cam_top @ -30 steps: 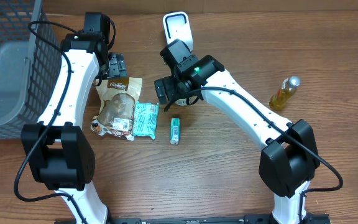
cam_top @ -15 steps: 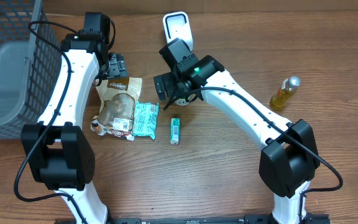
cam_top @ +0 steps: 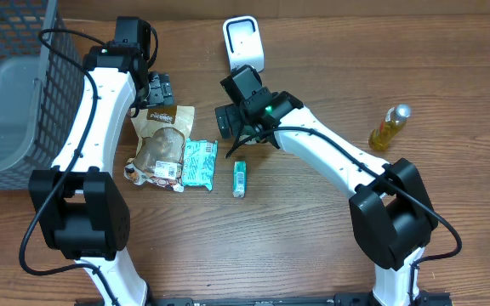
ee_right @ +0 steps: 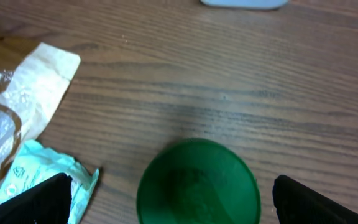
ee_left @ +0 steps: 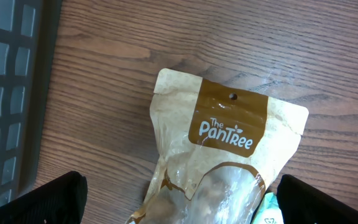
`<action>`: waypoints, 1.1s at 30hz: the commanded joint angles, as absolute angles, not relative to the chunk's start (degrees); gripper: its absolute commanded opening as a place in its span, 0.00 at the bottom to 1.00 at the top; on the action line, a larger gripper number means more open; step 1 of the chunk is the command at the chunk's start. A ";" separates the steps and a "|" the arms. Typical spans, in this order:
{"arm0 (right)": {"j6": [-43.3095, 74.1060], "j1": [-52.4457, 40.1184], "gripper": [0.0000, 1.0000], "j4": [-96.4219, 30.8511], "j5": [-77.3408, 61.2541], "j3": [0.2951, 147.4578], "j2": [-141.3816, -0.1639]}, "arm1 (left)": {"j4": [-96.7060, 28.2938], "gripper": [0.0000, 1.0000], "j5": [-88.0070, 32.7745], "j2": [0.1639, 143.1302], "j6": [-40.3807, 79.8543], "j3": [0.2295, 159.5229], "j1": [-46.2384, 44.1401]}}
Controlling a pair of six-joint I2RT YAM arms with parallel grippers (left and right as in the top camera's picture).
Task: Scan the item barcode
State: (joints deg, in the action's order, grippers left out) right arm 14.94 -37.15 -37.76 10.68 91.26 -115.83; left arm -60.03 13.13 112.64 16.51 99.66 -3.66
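My small green tube [cam_top: 240, 178] lies flat, long axis running near to far, with a pale label on top. Close up, another object shows me a round green shape. Near its left lies a teal packet [cam_top: 200, 161], touching a crumpled brown "The PanTree" bag [cam_top: 162, 140]. The white scanner [cam_top: 244, 41] stands well apart beyond them.

Green round shape [ee_right: 196, 180] is blurred, cut off below.
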 commanded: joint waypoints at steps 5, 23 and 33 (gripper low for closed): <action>14.81 -36.03 1.00 -35.18 13.45 88.42 -115.44 | -59.94 0.99 13.91 112.40 16.49 100.33 -3.88; 14.83 -35.94 1.00 -34.54 10.00 88.40 -115.55 | -59.92 1.00 13.91 112.40 16.49 100.33 -3.88; 14.79 -35.92 0.98 -33.89 11.09 88.38 -118.39 | -59.94 1.00 13.91 112.40 16.49 100.33 -3.88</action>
State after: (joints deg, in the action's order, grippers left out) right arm 14.94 -36.07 -34.22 10.74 88.77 -116.29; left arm -60.03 13.13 112.64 16.51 99.66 -3.66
